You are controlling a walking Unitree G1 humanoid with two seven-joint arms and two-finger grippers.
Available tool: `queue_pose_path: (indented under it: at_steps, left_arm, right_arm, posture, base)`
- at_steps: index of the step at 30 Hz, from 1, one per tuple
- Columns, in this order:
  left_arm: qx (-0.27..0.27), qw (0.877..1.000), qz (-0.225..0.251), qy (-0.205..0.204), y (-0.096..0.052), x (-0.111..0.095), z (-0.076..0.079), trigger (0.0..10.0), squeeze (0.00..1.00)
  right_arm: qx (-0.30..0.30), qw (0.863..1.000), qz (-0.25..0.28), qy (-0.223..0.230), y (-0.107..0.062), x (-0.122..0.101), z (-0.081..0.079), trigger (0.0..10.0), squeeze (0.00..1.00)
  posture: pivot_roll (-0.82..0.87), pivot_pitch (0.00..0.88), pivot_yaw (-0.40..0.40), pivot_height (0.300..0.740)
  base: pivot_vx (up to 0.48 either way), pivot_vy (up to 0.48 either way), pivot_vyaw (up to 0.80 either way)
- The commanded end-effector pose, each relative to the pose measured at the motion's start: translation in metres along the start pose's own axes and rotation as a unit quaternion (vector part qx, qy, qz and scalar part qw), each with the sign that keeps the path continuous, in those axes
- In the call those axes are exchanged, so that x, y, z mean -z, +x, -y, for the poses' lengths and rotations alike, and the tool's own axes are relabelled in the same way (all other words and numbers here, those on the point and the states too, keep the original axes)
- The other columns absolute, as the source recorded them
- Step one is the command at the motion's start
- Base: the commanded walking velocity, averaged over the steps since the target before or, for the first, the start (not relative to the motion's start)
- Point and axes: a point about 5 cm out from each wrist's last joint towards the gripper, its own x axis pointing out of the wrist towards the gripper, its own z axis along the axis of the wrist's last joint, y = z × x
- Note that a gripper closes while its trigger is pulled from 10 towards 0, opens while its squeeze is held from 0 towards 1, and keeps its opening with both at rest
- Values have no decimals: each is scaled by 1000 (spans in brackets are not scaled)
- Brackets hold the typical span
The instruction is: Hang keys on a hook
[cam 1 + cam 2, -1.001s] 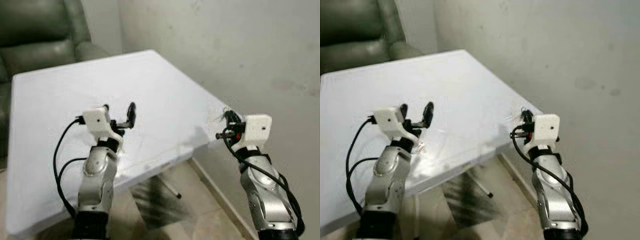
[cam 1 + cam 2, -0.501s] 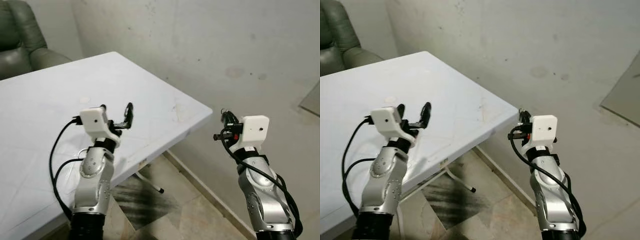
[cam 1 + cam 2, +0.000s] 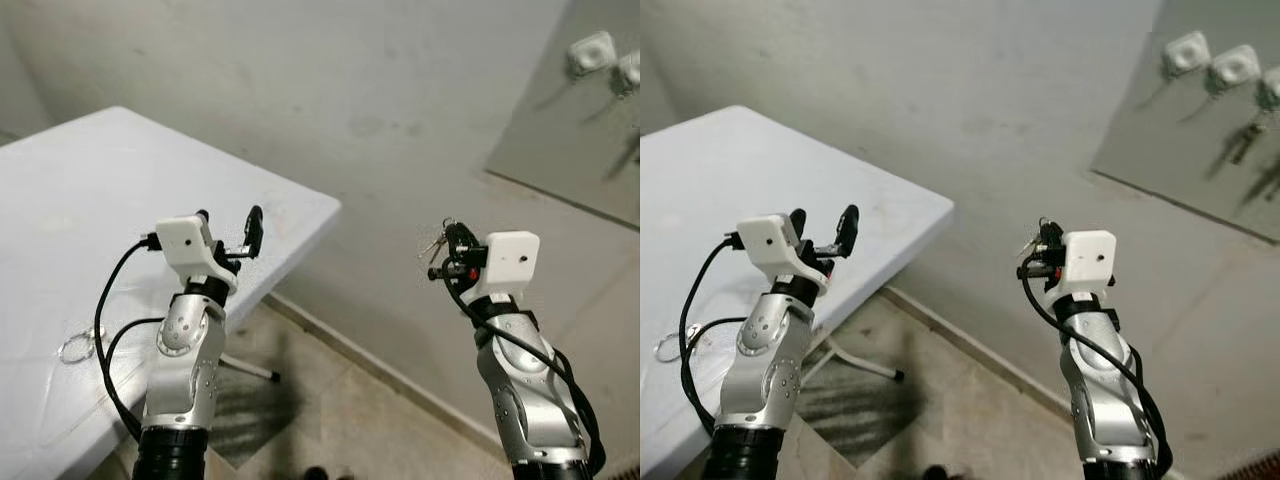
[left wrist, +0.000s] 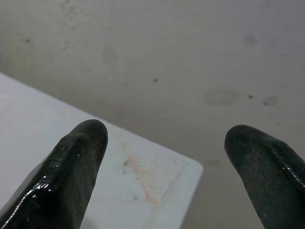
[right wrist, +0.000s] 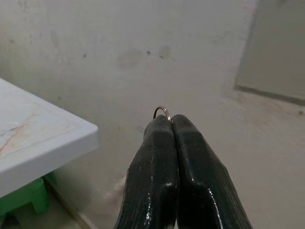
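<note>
The right gripper (image 3: 447, 243) is raised in front of the grey wall (image 3: 380, 110), its jaws pressed together on the keys (image 3: 436, 243); a thin metal ring (image 5: 162, 111) pokes out just past the closed fingertips (image 5: 164, 125), and the keys hang at the left side of the jaws. Up on the far right of the wall is a darker panel (image 3: 1200, 140) carrying white hooks (image 3: 1188, 50), with something dark hanging from one of them, too small to tell. The keys are well apart from those hooks. The left gripper (image 3: 228, 228) is held up over the near right edge of the white table (image 3: 70, 210), its jaws wide apart with nothing between them. A loose wire ring (image 3: 76, 348) lies on the table near the left arm.
</note>
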Motion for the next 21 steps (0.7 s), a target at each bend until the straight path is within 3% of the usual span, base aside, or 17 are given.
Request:
queue_pose_path:
  at_steps: [1, 21]
  left_arm:
    - [3, 1000, -2, -2, 1, -1, 4, 10000, 0]
    - [3, 1000, -14, -9, 0, 2, 6, 10000, 0]
  right_arm:
    - [7, 1000, 11, -5, 2, -8, 5, 10000, 0]
    - [9, 1000, 12, -2, 1, -8, 3, 10000, 0]
  posture:
    - [-23, 11, -46, 740]
    - [-19, 11, -44, 740]
  base:
    - [0, 0, -756]
    - [0, 0, -720]
